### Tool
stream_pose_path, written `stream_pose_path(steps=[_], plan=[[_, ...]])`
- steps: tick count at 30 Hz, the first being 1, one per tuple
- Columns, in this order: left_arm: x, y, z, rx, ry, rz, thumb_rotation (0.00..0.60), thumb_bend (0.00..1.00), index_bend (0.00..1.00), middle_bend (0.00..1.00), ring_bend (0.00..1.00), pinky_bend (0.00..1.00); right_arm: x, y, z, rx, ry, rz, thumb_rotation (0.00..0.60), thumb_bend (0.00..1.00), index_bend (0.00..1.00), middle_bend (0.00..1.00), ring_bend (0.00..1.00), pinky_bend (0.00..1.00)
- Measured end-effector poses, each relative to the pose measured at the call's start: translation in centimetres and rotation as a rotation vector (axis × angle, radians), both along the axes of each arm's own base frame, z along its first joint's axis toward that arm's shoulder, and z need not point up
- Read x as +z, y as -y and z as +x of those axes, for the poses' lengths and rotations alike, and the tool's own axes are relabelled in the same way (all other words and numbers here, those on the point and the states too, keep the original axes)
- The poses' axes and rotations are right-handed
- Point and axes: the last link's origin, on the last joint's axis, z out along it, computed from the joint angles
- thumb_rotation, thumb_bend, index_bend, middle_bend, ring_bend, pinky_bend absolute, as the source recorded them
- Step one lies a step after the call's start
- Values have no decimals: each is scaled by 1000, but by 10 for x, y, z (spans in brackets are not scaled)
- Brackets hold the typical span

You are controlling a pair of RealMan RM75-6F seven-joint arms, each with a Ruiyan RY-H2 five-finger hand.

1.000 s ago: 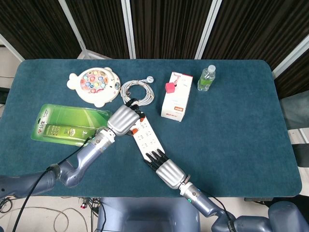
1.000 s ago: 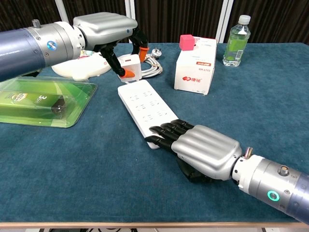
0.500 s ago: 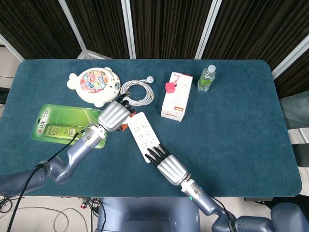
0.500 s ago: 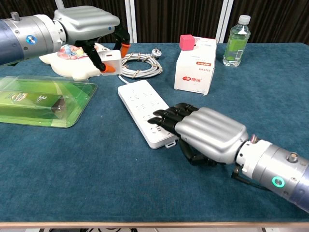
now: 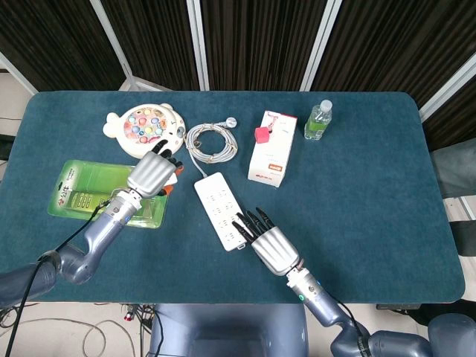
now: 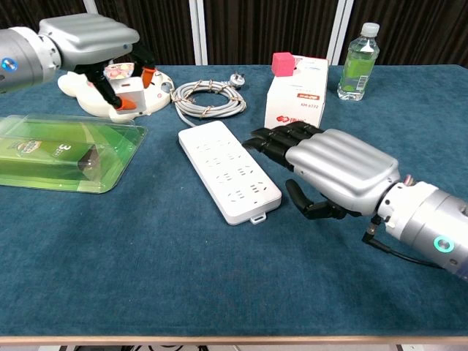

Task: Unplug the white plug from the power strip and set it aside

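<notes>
The white plug (image 6: 133,91) is already out of the power strip (image 6: 228,170) and pinched in the fingers of the left hand (image 6: 91,40), held above the counter (image 6: 146,248) at the far left, just in front of the fish-shaped toy (image 6: 110,99) and beyond the green blister pack (image 6: 58,152). The risk there is a clumsy set-down — the plug hangs over a crowded corner, so letting go here could drop it onto the toy or the pack's raised plastic rather than bare cloth, and it might tip or roll. The pinch looks to be on the plug's sides only, so a tilt of the wrist could let it slip early.

Further right, the coiled cable (image 6: 208,99) lies near the strip's far end; whether it joins the plug I cannot tell.

The right hand (image 6: 333,172) holds nothing — fingers extended and a little apart, hovering just beside the strip's right edge, not touching it. A careless sweep could nudge the strip or the white carton (image 6: 295,99) close behind its fingertips.
</notes>
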Motion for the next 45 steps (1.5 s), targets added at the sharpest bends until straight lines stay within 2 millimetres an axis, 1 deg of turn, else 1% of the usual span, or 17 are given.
stream_pose_path(steps=[3, 4, 6, 8, 9, 13, 14, 18, 20, 23, 26, 30, 32, 34, 35, 39, 45], plan=[[2, 0, -9, 37, -6, 12, 600, 135, 432, 446, 199, 33, 5, 2, -3, -12, 2, -11, 600, 826, 0, 0, 0, 35], [2, 0, -11, 49, -7, 15, 600, 126, 411, 418, 188, 25, 6, 3, -4, -16, 3, -14, 600, 826, 0, 0, 0, 35], [3, 0, -17, 79, -9, 25, 600, 97, 327, 325, 148, 4, 9, 4, -7, -23, 4, -22, 600, 825, 0, 0, 0, 35], [4, 1, -23, 106, -9, 36, 600, 86, 281, 281, 126, 0, 11, 5, -8, -29, 7, -28, 600, 777, 0, 0, 0, 36], [5, 2, -26, 125, -8, 44, 600, 83, 263, 262, 119, 0, 13, 6, -9, -32, 8, -32, 600, 727, 0, 0, 0, 36], [8, 7, -37, 183, 12, 65, 600, 76, 226, 234, 114, 0, 20, 10, -12, -53, 17, -54, 600, 558, 0, 0, 0, 36], [9, 8, -39, 193, 18, 69, 600, 75, 212, 223, 110, 0, 22, 11, -13, -58, 19, -61, 600, 535, 0, 0, 0, 36], [15, 14, -47, 223, 43, 91, 600, 66, 174, 184, 78, 0, 31, 15, -18, -75, 21, -90, 600, 522, 0, 0, 0, 35], [17, 17, -50, 235, 60, 97, 600, 60, 163, 178, 78, 0, 37, 17, -22, -84, 25, -107, 600, 521, 0, 0, 0, 28], [22, 24, -54, 253, 90, 103, 600, 57, 148, 159, 70, 0, 48, 19, -30, -108, 35, -133, 600, 521, 0, 0, 0, 13], [27, 35, -61, 272, 126, 107, 600, 50, 134, 141, 58, 0, 60, 20, -41, -141, 48, -159, 600, 517, 0, 0, 0, 5], [34, 55, -73, 303, 186, 117, 600, 17, 115, 116, 30, 0, 80, 19, -60, -195, 66, -197, 600, 494, 0, 0, 0, 0], [38, 66, -80, 313, 208, 129, 600, 7, 108, 109, 30, 0, 89, 16, -69, -217, 70, -217, 600, 433, 0, 0, 0, 0], [44, 82, -91, 320, 226, 146, 600, 3, 101, 102, 30, 0, 100, 12, -80, -241, 74, -239, 600, 367, 0, 0, 0, 0], [46, 89, -96, 324, 233, 154, 600, 2, 98, 99, 30, 0, 104, 10, -84, -249, 73, -250, 600, 357, 0, 0, 0, 0], [55, 123, -119, 348, 260, 188, 600, 0, 79, 89, 30, 0, 120, 0, -102, -285, 73, -290, 600, 349, 0, 0, 0, 0], [68, 164, -147, 381, 300, 249, 600, 0, 48, 72, 22, 0, 143, -20, -132, -355, 94, -346, 600, 346, 0, 0, 0, 0]])
